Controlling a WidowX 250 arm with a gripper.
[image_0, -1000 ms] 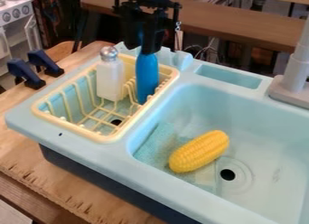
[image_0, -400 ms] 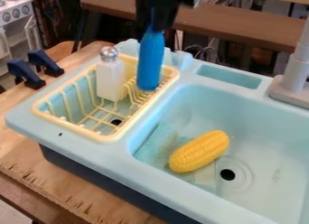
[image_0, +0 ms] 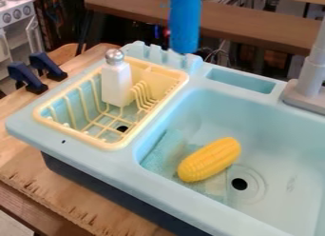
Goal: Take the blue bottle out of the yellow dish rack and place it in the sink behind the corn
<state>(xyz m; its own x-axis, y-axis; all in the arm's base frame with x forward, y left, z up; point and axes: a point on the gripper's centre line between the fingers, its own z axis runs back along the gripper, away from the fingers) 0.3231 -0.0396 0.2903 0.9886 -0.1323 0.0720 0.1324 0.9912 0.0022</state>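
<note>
A blue bottle (image_0: 185, 25) hangs upright in the air at the top edge, its lower end above the back rim of the light-blue sink unit. Its upper part is cut off by the edge. The white shaker (image_0: 116, 85) with a silver top stands in the cream dish rack (image_0: 114, 146), toward its back left. In the basin of the sink (image_0: 289, 149) lies a yellow corn cob (image_0: 209, 159), tilted, partly over a light-blue cloth (image_0: 163, 150), left of the drain.
A grey faucet (image_0: 307, 87) rises at the right. Two dark clamps (image_0: 47, 66) grip the wooden table (image_0: 76, 201) at the left. Behind stands a brown bench (image_0: 266, 28), with a white toy stove (image_0: 16, 14) at the upper left.
The black gripper has lifted the blue bottle up out of the rack and moved it rightward, the gripper itself passing beyond the top edge. Shaker, corn and cloth have stayed put.
</note>
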